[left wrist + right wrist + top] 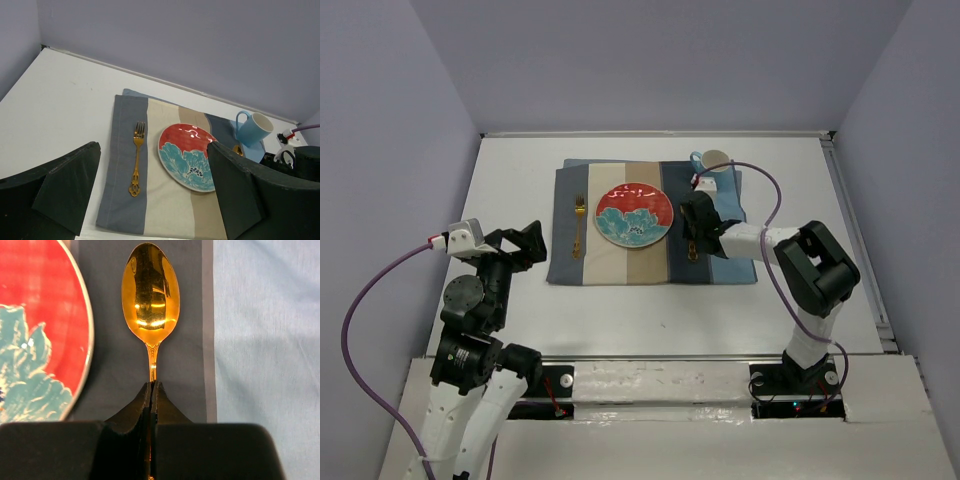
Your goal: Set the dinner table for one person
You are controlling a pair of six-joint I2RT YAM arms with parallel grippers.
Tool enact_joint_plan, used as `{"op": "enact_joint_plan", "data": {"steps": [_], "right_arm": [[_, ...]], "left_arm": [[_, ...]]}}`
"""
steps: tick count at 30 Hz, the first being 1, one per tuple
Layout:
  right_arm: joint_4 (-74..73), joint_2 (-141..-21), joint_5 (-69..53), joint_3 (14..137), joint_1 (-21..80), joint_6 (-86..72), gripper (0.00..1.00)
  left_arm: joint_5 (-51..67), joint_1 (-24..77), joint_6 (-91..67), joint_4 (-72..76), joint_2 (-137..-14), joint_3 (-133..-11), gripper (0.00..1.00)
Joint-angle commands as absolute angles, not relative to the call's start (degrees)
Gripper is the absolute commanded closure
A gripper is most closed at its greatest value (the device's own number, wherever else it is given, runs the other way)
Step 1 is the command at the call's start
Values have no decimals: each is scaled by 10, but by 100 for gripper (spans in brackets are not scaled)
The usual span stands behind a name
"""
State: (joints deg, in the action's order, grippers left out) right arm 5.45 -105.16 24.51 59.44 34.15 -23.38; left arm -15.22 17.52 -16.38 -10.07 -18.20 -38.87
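Note:
The white dinner table [510, 180] carries a striped placemat [620, 265]. On the placemat lie a red and teal plate [634, 214], a gold fork [578, 225] to its left, and a light blue mug [713, 166] at the far right corner. My right gripper [692, 225] is low over the placemat, just right of the plate. In the right wrist view it [152, 385] is shut on the handle of a gold spoon [150, 295], whose bowl points away beside the plate rim [35, 340]. My left gripper [532, 243] is open and empty, left of the placemat.
Lavender walls [390, 150] border the table on three sides. A metal rail [855, 230] runs along the right edge. The left wrist view shows the fork [136, 160], plate [187, 155] and mug [255, 130] on the placemat [120, 200].

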Motion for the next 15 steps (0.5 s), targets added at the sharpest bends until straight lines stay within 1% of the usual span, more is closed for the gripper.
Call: {"op": "enact_joint_plan", "data": {"steps": [1,7,15], "right_arm": [[76,-1049,260,609,344,-223,100],[76,-1070,273,646,330,-198,100],[76,-1113,276,664,319,-200,100]], "left_arm": [[-150,174,-156,-72,-190,-383,1],[-156,174,-156,-76,-183,-383,1],[-154,174,-155,-75,-185,-383,1]]}}
